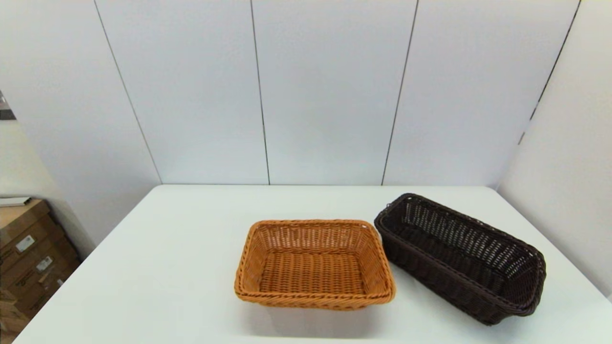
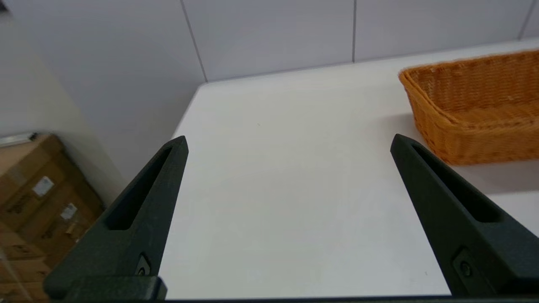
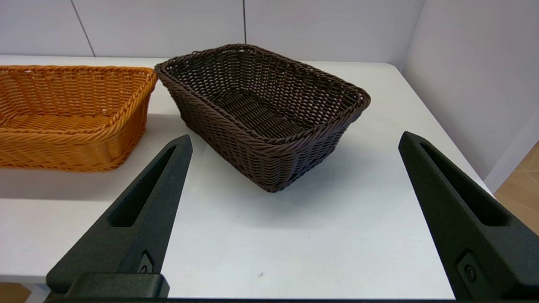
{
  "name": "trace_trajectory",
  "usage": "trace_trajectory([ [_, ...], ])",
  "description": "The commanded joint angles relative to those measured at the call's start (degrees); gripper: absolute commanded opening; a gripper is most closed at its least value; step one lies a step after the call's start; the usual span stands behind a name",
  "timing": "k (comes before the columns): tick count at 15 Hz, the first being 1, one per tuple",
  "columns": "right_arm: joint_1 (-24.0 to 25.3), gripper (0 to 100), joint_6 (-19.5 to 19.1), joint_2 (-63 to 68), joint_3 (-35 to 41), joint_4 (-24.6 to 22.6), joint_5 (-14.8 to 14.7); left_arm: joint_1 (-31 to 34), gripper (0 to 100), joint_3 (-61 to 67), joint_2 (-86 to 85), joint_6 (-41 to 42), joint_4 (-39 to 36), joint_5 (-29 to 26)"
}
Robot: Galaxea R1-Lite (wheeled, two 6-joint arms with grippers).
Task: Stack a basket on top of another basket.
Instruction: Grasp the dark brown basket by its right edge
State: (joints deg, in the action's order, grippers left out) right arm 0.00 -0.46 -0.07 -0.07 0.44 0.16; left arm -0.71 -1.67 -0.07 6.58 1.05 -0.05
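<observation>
The white table (image 1: 167,267) fills most of the room in front of the robot, backed by pale wall panels (image 1: 325,91) with thin dark seams. Off the table's left edge stands a stack of brown cardboard boxes (image 1: 28,258) with small white labels stuck on them; the print on those labels is too small to read.

On the table, the dark brown basket (image 1: 461,258) sits toward the right side, turned at an angle so one corner points toward the table's front. Its open-weave sides let light through, and it stands upright on its base. Just beside it, nearer the middle of the table, rests the orange-tan basket (image 1: 313,265), set square to the front edge, also upright and holding nothing. The two rims come very close at the dark basket's back-left corner; whether they touch there cannot be told. Neither basket carries any tag or writing that can be seen.

The right gripper (image 3: 294,141) hovers off the table's front edge, facing the dark brown basket, its two black fingers (image 3: 143,210) spread wide apart with nothing between them. The left gripper (image 2: 288,141) hangs over the table's left portion, fingers equally wide apart and holding nothing, with the orange-tan basket off to its side. Neither arm shows in the head view.
</observation>
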Motion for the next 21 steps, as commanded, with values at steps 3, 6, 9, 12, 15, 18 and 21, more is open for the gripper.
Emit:
trace_trajectory([
  [3, 0.00, 100, 0.02, -0.01, -0.01, 0.00, 0.02, 0.00, 100, 1.67, -0.01, -5.35, -1.05, -0.74],
  [6, 0.00, 100, -0.06, -0.01, -0.01, 0.00, 0.02, 0.00, 100, 1.67, -0.01, -6.14, -1.05, -0.30],
  [9, 0.00, 100, -0.06, -0.01, -0.01, 0.00, 0.02, 0.00, 100, 1.67, -0.01, -6.14, -1.05, 0.05],
  [12, 0.00, 100, 0.02, -0.01, -0.01, 0.00, 0.02, 0.00, 100, 1.67, -0.01, -6.14, -1.05, 0.05],
  [15, 0.00, 100, -0.15, -0.01, 0.07, 0.00, 0.02, 0.00, 100, 1.67, -0.01, -6.14, -1.05, 0.05],
  [18, 0.00, 100, -0.24, -0.01, 0.07, 0.00, 0.11, 0.00, 100, 1.67, -0.01, -6.14, -1.05, 0.05],
  [21, 0.00, 100, -1.38, -0.01, -0.01, -0.09, 0.37, 0.00, 100, 1.67, -0.01, -6.14, -1.05, 0.05],
])
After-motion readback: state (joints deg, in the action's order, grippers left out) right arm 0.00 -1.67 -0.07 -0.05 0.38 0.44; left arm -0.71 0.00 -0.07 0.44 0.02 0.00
